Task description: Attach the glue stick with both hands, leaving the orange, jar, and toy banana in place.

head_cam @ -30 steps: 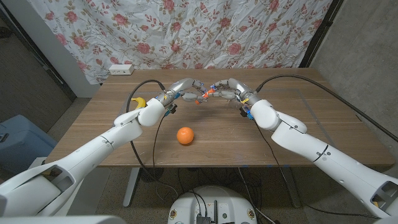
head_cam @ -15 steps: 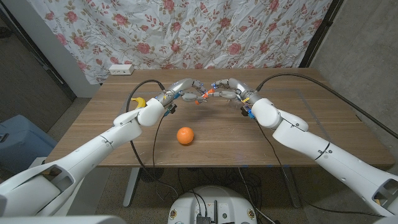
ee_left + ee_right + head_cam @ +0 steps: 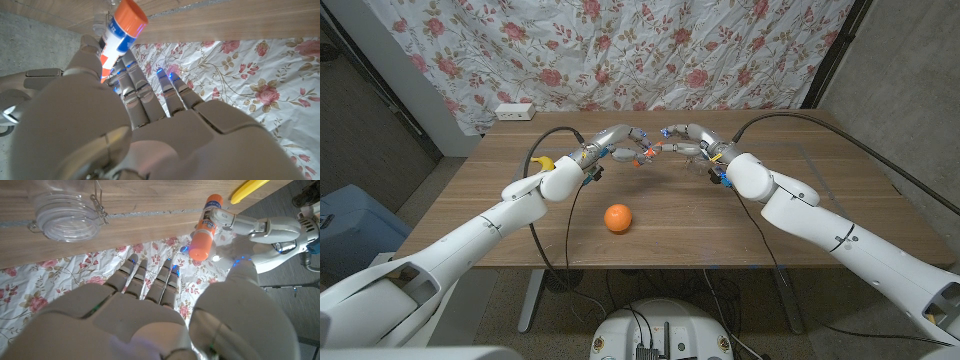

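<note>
Fingers [image 3: 107, 60] of the left hand [image 3: 612, 142] pinch the glue stick [image 3: 116, 36] by its white printed body, thumb on one side, with the orange end jutting free beyond the fingertips. In the head view the stick [image 3: 645, 153] hangs above the table [image 3: 840, 200] at about twelve o'clock from the orange [image 3: 617, 218], between the two hands, which nearly meet there.

From the right hand [image 3: 688, 140], the stick lies toward nine o'clock in the head view, just beside its fingertips; the right wrist view shows the orange end [image 3: 199, 247] pointing toward that hand's thumb and fingers. Its long axis seems to run roughly along the line between the two hands, tilted somewhat, so the right hand looks placed to meet the free end head-on. Whether the right hand's fingers hold a cap or are merely curled near the stick, I cannot tell; they are partly bent, and nothing is plainly seen between them.

Beneath the right hand stands the clear jar [image 3: 65, 210] with a wire clasp, just past the right hand's fingers. Out at the left arm's side, around nine o'clock from the left hand, lies the toy banana [image 3: 544, 163]. All three bystanders sit apart from the stick, which is lifted off the wood.
</note>
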Action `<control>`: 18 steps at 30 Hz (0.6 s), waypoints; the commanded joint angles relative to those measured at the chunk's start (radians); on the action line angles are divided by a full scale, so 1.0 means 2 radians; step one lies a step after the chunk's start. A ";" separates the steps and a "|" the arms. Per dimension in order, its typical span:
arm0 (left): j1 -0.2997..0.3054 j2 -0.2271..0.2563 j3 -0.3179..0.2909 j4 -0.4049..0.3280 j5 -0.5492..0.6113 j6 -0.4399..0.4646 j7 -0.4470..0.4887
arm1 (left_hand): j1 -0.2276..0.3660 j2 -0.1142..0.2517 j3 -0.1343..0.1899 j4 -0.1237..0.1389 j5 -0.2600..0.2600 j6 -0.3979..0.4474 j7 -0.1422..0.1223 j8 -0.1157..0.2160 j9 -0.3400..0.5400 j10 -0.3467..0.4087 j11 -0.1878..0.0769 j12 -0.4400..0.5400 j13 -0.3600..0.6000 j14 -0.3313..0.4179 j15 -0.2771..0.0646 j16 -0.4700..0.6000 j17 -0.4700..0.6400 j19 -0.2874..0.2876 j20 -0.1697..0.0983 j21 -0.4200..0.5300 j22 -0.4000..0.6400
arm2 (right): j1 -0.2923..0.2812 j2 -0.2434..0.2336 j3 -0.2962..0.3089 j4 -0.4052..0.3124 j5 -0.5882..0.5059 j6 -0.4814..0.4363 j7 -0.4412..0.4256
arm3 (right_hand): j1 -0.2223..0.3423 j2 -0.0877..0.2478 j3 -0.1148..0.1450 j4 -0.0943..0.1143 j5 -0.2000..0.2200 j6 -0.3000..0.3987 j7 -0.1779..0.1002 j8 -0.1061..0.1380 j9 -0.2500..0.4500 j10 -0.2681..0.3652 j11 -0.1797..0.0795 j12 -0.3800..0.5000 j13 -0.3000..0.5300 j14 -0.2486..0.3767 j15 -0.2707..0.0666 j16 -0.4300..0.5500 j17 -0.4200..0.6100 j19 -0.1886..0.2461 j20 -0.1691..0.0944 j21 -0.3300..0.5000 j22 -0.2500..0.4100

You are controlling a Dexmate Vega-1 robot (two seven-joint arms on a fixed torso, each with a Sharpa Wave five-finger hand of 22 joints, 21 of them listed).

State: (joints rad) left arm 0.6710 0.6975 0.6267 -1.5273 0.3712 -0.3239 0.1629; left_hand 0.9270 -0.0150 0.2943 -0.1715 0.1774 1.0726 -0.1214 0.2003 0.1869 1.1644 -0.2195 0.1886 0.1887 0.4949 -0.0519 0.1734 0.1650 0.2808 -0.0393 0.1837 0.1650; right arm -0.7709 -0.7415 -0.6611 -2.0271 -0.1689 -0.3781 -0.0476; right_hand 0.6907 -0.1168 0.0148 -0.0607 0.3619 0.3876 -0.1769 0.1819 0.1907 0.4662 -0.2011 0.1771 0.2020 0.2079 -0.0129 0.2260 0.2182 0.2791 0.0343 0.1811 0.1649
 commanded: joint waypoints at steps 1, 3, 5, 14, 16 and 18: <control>0.000 0.001 -0.001 0.000 0.003 0.001 0.001 | 0.033 0.034 0.000 0.003 0.002 0.036 -0.016 0.006 0.002 0.001 -0.003 0.003 0.002 0.000 -0.077 0.003 0.001 0.004 -0.029 0.003 0.002 | -0.007 -0.008 0.016 -0.001 0.030 0.004 0.010 | -0.012 0.006 -0.007 0.004 0.004 -0.028 0.005 -0.002 -0.001 -0.028 0.009 -0.002 0.000 -0.019 0.005 -0.006 0.002 -0.012 0.005 -0.002 0.002; 0.000 0.001 -0.001 0.000 0.002 0.002 0.001 | 0.033 0.035 0.000 0.003 0.002 0.037 -0.017 0.006 0.002 0.001 -0.003 0.003 0.002 0.000 -0.077 0.003 0.001 0.004 -0.029 0.003 0.002 | -0.013 -0.009 0.021 0.001 0.037 0.014 0.004 | -0.020 0.009 -0.011 0.009 0.005 -0.046 0.009 -0.003 -0.001 -0.044 0.014 -0.002 -0.001 -0.030 0.011 -0.009 0.003 -0.024 0.009 -0.002 0.002; 0.001 0.000 -0.002 0.000 0.003 0.003 0.003 | 0.033 0.035 0.000 0.003 0.002 0.038 -0.016 0.006 0.002 0.001 -0.003 0.003 0.002 0.000 -0.077 0.003 0.001 0.004 -0.028 0.003 0.002 | -0.024 -0.008 0.025 0.005 0.031 0.034 -0.020 | -0.022 0.010 -0.012 0.010 0.005 -0.048 0.009 -0.003 -0.001 -0.045 0.016 -0.001 -0.001 -0.031 0.010 -0.009 0.003 -0.025 0.009 -0.002 0.002; 0.006 0.003 -0.006 -0.005 0.001 0.009 0.008 | 0.032 0.034 -0.001 0.004 0.002 0.039 -0.017 0.007 0.002 0.002 -0.003 0.004 0.002 0.001 -0.076 0.003 0.001 0.004 -0.029 0.003 0.002 | -0.057 0.001 0.043 0.019 0.029 0.092 -0.078 | -0.040 0.020 -0.017 0.021 0.006 -0.041 0.024 0.004 -0.002 -0.044 0.016 0.003 -0.003 -0.029 0.005 -0.006 0.004 -0.020 0.004 0.002 0.002; 0.006 0.004 -0.006 -0.006 0.000 0.008 0.006 | 0.032 0.034 -0.001 0.004 0.002 0.039 -0.017 0.007 0.002 0.002 -0.003 0.004 0.002 0.001 -0.076 0.003 0.001 0.005 -0.029 0.003 0.002 | -0.061 0.004 0.046 0.023 0.032 0.106 -0.084 | -0.061 0.034 -0.019 0.034 0.005 -0.033 0.029 0.007 -0.003 -0.038 0.017 0.007 -0.004 -0.030 0.002 -0.004 0.005 -0.016 -0.001 0.004 0.002; 0.007 0.006 -0.007 -0.008 0.001 0.008 0.006 | 0.032 0.034 -0.001 0.004 0.002 0.039 -0.016 0.006 0.002 0.002 -0.003 0.004 0.002 0.001 -0.076 0.003 0.002 0.005 -0.029 0.003 0.002 | -0.063 0.004 0.046 0.022 0.027 0.108 -0.087 | -0.066 0.037 -0.020 0.038 0.004 -0.030 0.030 0.008 -0.003 -0.041 0.019 0.005 -0.005 -0.031 0.001 -0.004 0.006 -0.016 -0.002 0.004 0.002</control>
State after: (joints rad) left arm 0.6742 0.6999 0.6222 -1.5285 0.3758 -0.3152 0.1705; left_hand 0.9273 -0.0153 0.2899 -0.1676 0.1765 1.0726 -0.1215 0.2003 0.1869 1.1641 -0.2192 0.1878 0.1879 0.4949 -0.0519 0.1734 0.1650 0.2808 -0.0393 0.1837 0.1650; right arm -0.8444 -0.7506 -0.5979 -2.0069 -0.1166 -0.2792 -0.1172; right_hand 0.5783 -0.0468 -0.0210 0.0032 0.3715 0.3196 -0.1245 0.1921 0.1860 0.3840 -0.1676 0.1852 0.1915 0.1501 -0.0038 0.2137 0.2258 0.2433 0.0419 0.1814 0.1649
